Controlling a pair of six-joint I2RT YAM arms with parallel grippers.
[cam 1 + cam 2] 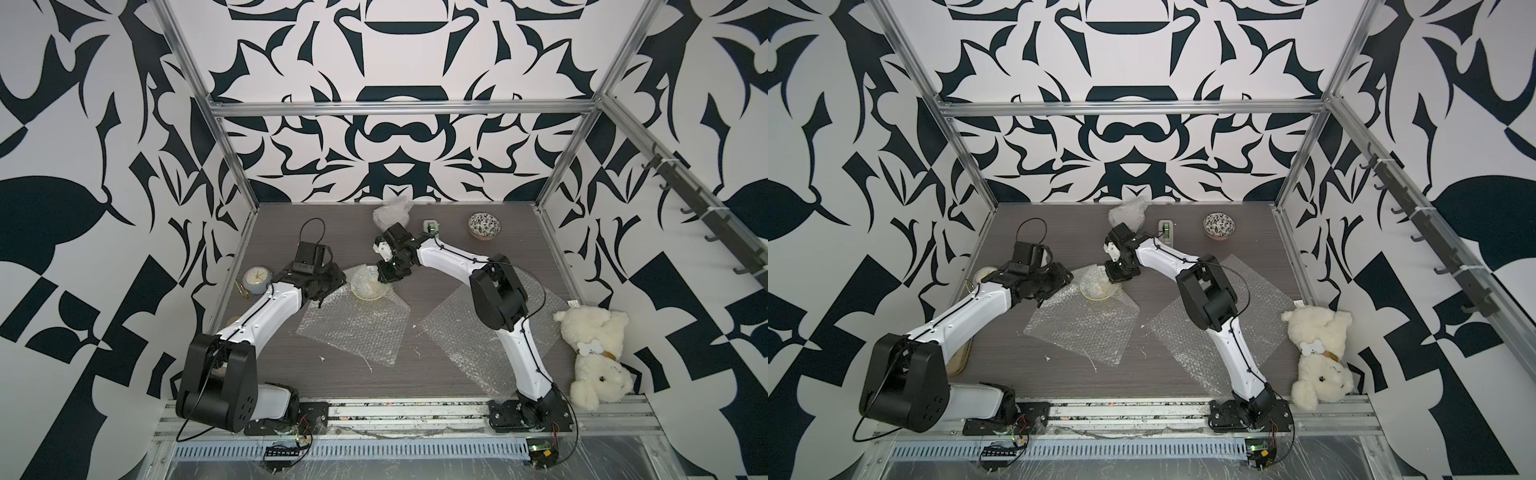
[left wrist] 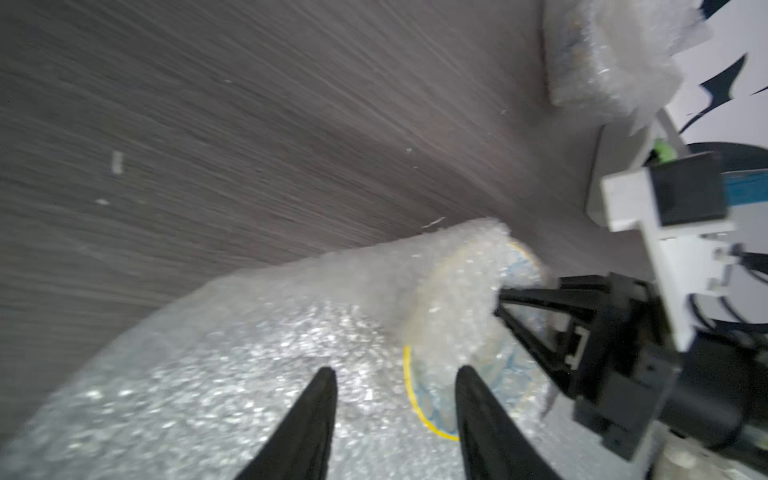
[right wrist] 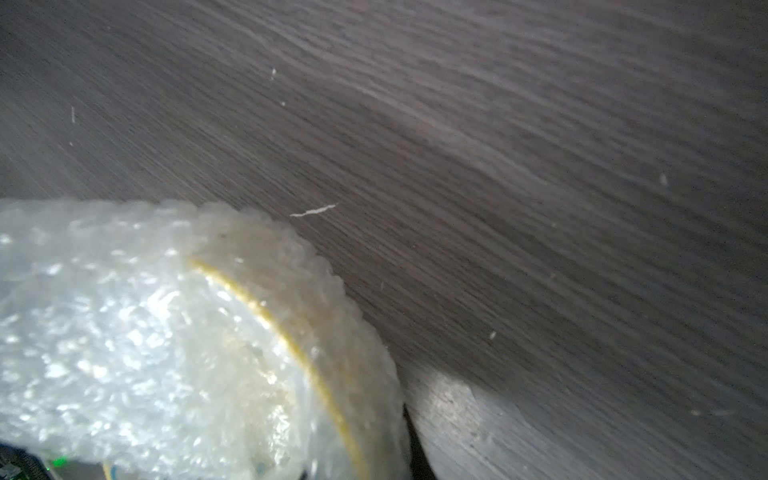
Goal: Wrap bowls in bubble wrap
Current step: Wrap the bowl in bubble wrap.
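Pinching a folded flap of the middle sheet (image 1: 353, 328) into the yellow-rimmed bowl (image 2: 432, 403) at mid-table with the right gripper (image 2: 498, 303), jaws narrow and closed on the film. Hovering over the same sheet with the left gripper (image 2: 392, 370), jaws spread and empty. Bowl between the two grippers, round, no long axis to match. Left arm nearer the flat left corner, likely the next fold. Counted: three bowls, namely this one, a floral bowl (image 1: 484, 224) far right and probably one inside the wrapped bundle (image 1: 390, 212) at the far edge. Three sheets in all, with a flat sheet (image 1: 449, 332) under the right arm.

Shiny bubble wrap (image 3: 104, 353) covers a yellow-rimmed bowl (image 3: 286, 336) (blurred, close up) on the grey table (image 3: 498, 166).
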